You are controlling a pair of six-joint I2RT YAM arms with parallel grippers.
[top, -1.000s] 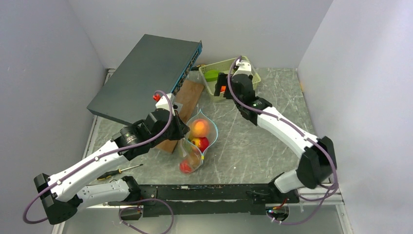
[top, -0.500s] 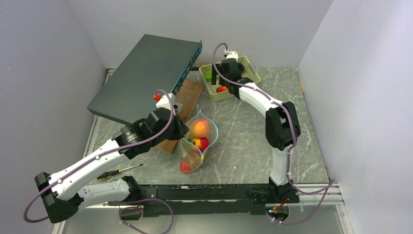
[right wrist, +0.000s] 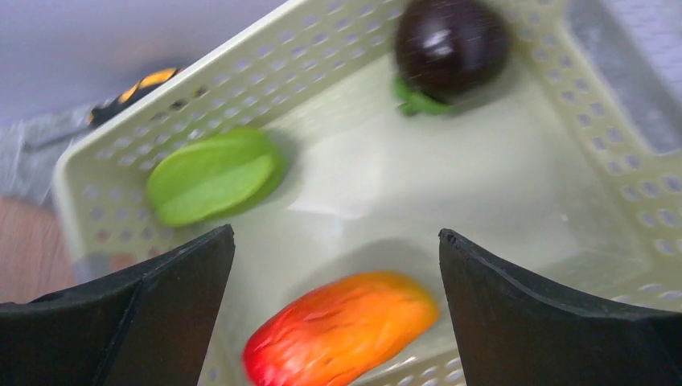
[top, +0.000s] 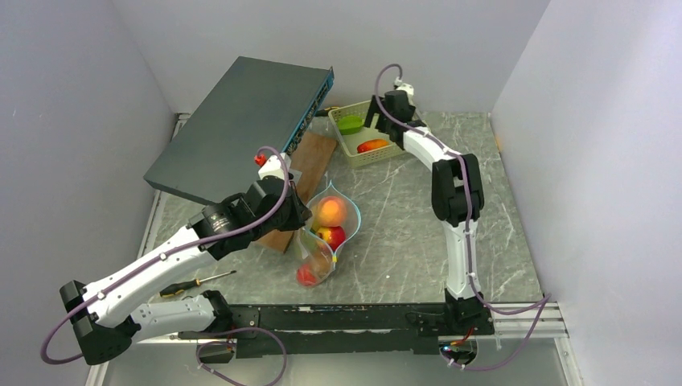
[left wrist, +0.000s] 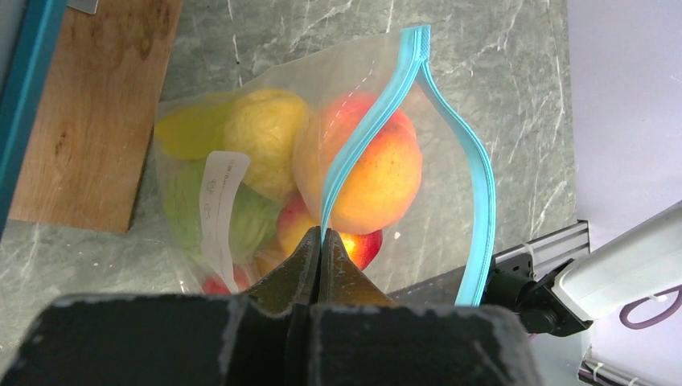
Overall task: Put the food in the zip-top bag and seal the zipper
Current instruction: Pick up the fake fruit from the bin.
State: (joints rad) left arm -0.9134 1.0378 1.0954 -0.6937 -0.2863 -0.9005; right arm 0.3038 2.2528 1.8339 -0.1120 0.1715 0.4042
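The clear zip-top bag (top: pixel 328 241) lies mid-table with its mouth open; its teal zipper (top: pixel 356 211) bows outward. Inside are an orange-yellow peach (top: pixel 330 211), a red apple (top: pixel 331 236) and more fruit. My left gripper (top: pixel 299 215) is shut on the near zipper strip (left wrist: pixel 378 112); the left wrist view also shows a yellow lemon (left wrist: pixel 264 129) and the white label (left wrist: pixel 219 201). My right gripper (top: pixel 384 121) hangs open and empty over the pale green basket (top: pixel 402 153), above a red-orange mango (right wrist: pixel 342 328), a green starfruit (right wrist: pixel 211 175) and a dark purple fruit (right wrist: pixel 450 48).
A large dark grey box (top: pixel 241 129) leans at the back left, resting over a wooden board (top: pixel 310 161) beside the bag. A screwdriver (top: pixel 197 281) lies near the front left. Walls close in the table on three sides.
My right arm has stretched out and shifted over the basket's back edge, uncovering the mango. My left gripper and the bag have held still.
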